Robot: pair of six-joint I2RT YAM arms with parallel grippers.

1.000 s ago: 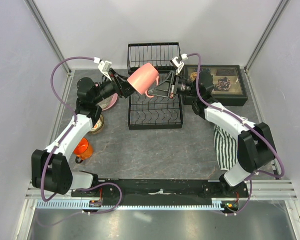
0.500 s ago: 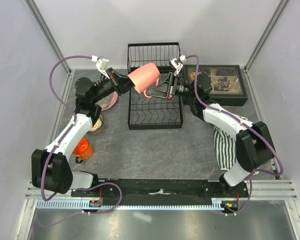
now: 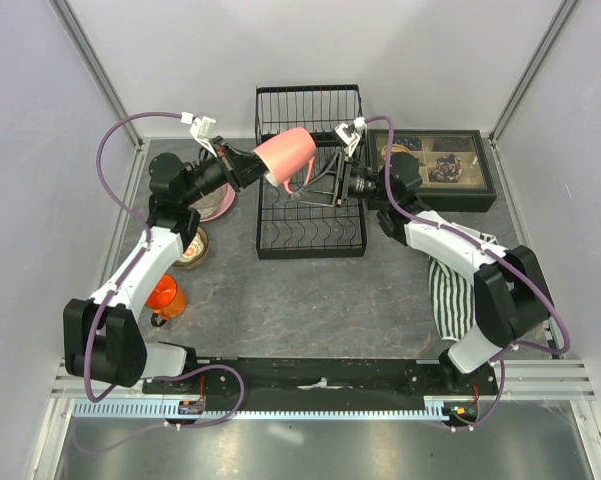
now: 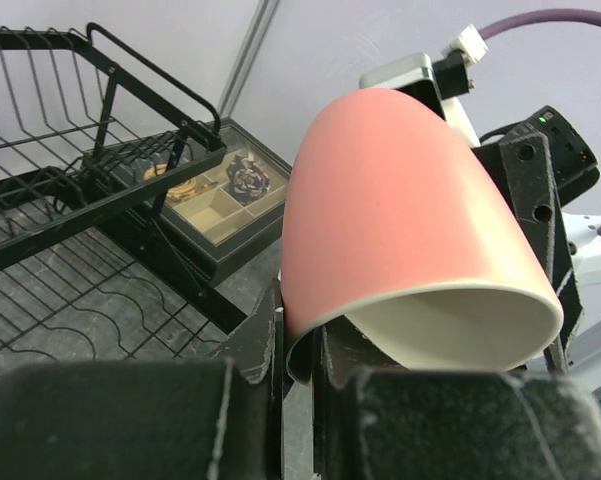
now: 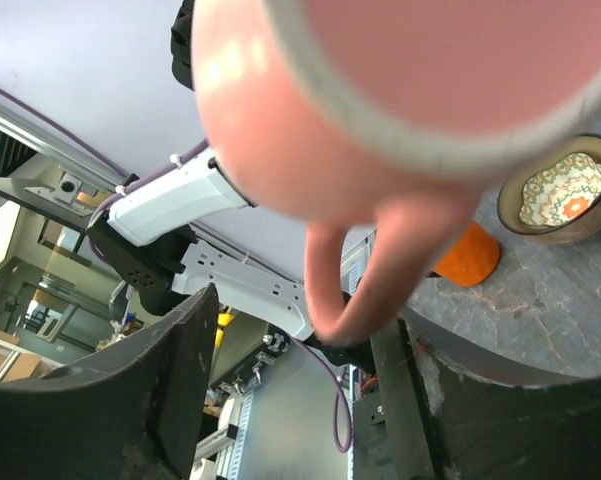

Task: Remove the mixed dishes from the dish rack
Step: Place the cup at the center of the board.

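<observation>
The handover has just flipped: the left gripper (image 3: pixel 252 170), which stood apart a second ago, has snapped together on the rim of the pink mug (image 3: pixel 287 152), and the right gripper (image 3: pixel 317 187), which was clamped on the handle, has sprung open. The mug itself has barely shifted.

It hangs in the air over the flat lower basket of the dish rack (image 3: pixel 310 232), in front of the upright slotted back section. It is tipped on its side, mouth toward the left arm and handle drooping toward the right one. The left wrist view shows the pinch clearly: one finger inside the pale lip, one outside on the pink wall, tight together on it. From the right wrist, the handle loops down between the two spread fingers. It sits close to one of them, though whether it touches I cannot tell.

Off to the left of the rack, on the table (image 3: pixel 310 300), a pink plate (image 3: pixel 221 206) peeks out from under the left arm. A brown bowl with patterned inside (image 3: pixel 192 248) sits nearer the bases, and an orange mug (image 3: pixel 166 296) nearer still. Right of the rack is the dark compartmented tray (image 3: pixel 442 168), and a striped cloth (image 3: pixel 448 290) lies beneath the right arm.
</observation>
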